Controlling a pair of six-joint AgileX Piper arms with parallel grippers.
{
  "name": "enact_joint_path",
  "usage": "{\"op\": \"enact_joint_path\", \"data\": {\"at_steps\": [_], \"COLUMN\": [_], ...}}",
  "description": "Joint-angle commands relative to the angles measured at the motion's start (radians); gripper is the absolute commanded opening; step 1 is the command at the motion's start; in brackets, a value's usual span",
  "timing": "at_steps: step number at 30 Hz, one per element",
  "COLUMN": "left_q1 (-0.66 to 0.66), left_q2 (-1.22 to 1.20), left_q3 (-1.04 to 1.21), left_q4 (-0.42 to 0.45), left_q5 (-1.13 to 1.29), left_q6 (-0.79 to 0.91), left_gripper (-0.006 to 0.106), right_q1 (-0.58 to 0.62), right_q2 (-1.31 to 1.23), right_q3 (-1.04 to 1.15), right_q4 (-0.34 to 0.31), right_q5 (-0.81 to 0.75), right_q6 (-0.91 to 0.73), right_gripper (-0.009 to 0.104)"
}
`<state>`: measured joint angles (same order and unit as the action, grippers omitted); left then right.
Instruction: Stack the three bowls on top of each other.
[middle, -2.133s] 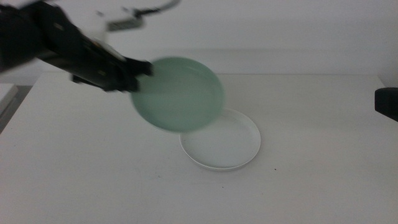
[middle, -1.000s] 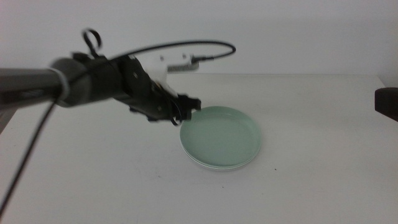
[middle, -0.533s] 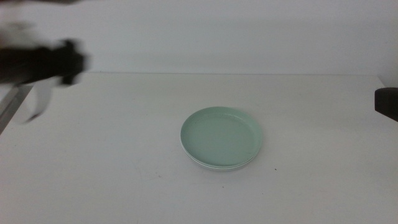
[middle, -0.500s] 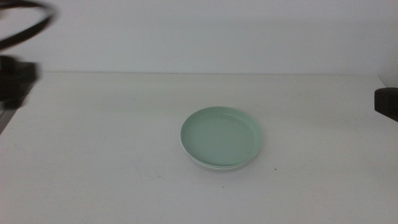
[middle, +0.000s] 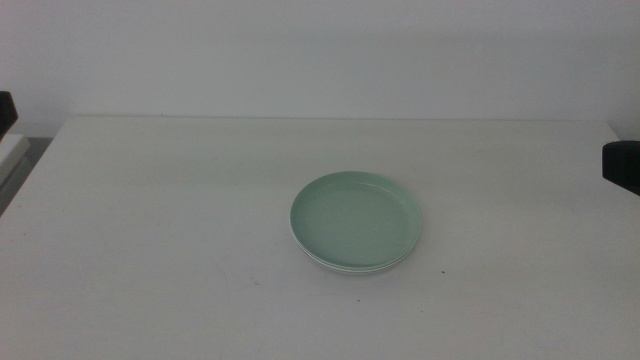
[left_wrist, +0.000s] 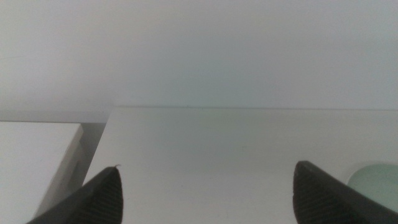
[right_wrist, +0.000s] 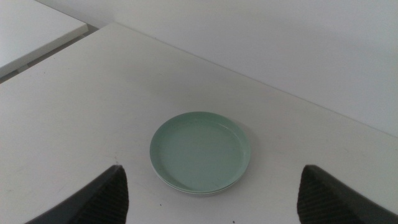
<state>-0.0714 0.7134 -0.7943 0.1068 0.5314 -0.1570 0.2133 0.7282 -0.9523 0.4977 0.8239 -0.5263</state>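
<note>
The mint green bowl (middle: 355, 220) sits on top of a stack in the middle of the table. A thin white rim (middle: 345, 268) of the white bowl shows under it. The grey bowl is hidden. The stack also shows in the right wrist view (right_wrist: 200, 146), and the green rim shows in the left wrist view (left_wrist: 376, 180). My left gripper (left_wrist: 206, 168) is open and empty, back over the table's left end, far from the stack. My right gripper (right_wrist: 212, 169) is open and empty, held above the table to the right of the stack.
A dark part of the right arm (middle: 622, 162) shows at the right edge of the middle view. A lower white side table (left_wrist: 37, 155) stands beyond the table's left edge, also in the right wrist view (right_wrist: 31, 25). A wall stands behind.
The left gripper set the green bowl on the white bowl, let go, and drew back to the left out of the middle view. The right arm has not moved.
</note>
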Motion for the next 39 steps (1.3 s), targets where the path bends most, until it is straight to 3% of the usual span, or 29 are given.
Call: {"op": "enact_joint_path", "data": {"at_steps": [1,12,16,19,22,27,32,39], "left_q1": [0.001,0.001,0.001,0.001,0.001,0.001,0.001,0.001], "left_q2": [-0.001,-0.001,-0.001,-0.001,-0.012,-0.158,-0.389,-0.689], "left_q3": [0.003,0.003,0.003,0.005,0.012,0.185,0.452,0.692], "left_q4": [-0.011,-0.011,-0.011,-0.011,-0.014,-0.07,-0.107,-0.107], "left_q5": [-0.027,-0.05,-0.05,-0.04,-0.037,-0.097,-0.108,-0.121], "left_q6": [-0.005,-0.005,-0.005,-0.005,-0.005,-0.005,-0.005,-0.005], "left_gripper": [0.094,0.094,0.094,0.094,0.094,0.094,0.094,0.094], "right_q1": [-0.005,-0.005,-0.005,-0.005,-0.027,-0.145,-0.233,-0.235], "right_q2": [-0.005,-0.001,-0.037,-0.076,-0.139,-0.313,-0.513,-0.728], "right_q3": [0.004,0.026,0.105,0.214,0.361,0.612,0.837,0.952], "right_q4": [0.001,-0.009,-0.174,-0.26,-0.246,-0.241,-0.241,-0.241], "right_q5": [-0.008,-0.022,-0.109,-0.284,-0.469,-0.647,-0.668,-0.666], "right_q6": [-0.004,-0.004,-0.004,-0.004,-0.004,-0.004,-0.004,-0.004], "right_gripper": [0.088,0.088,0.088,0.088,0.088,0.088,0.088,0.088]}}
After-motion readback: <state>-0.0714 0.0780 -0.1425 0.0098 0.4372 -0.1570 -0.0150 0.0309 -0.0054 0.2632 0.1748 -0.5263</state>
